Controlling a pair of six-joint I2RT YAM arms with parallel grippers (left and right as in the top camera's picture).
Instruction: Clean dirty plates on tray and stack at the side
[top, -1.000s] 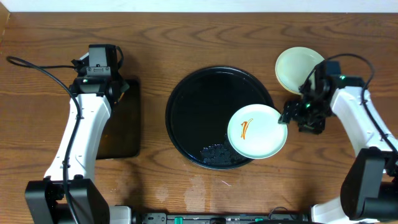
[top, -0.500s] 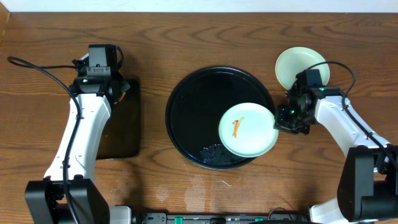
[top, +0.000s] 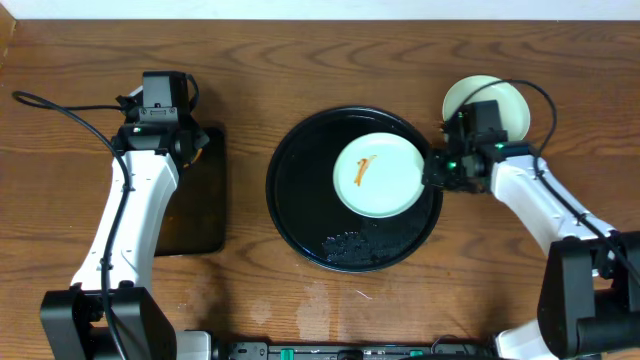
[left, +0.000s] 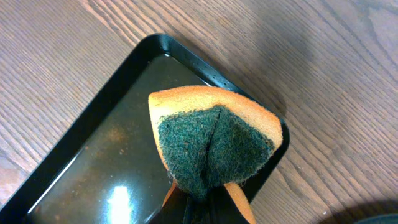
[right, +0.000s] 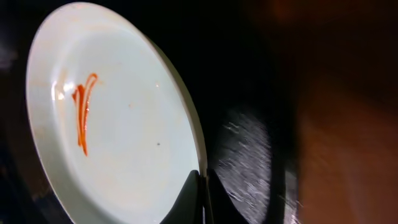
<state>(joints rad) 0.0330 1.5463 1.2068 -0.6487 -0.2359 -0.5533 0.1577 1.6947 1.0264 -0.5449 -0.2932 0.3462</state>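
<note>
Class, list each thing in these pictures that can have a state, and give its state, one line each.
mint-green plate: dirty, orange smear; gripped at its rim over the round black tray.
pale plate: on the table, no smear visible, partly hidden.
round black tray: shiny wet specks on its floor.
sponge: pinched, folded, over the rectangular tray.
left gripper: shut on sponge.
right gripper: shut on mint-green plate.

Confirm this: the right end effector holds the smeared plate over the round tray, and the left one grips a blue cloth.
Not a blue cloth: the left end effector grips an orange sponge with a green scouring face, seen in the left wrist view. The rest holds.
</note>
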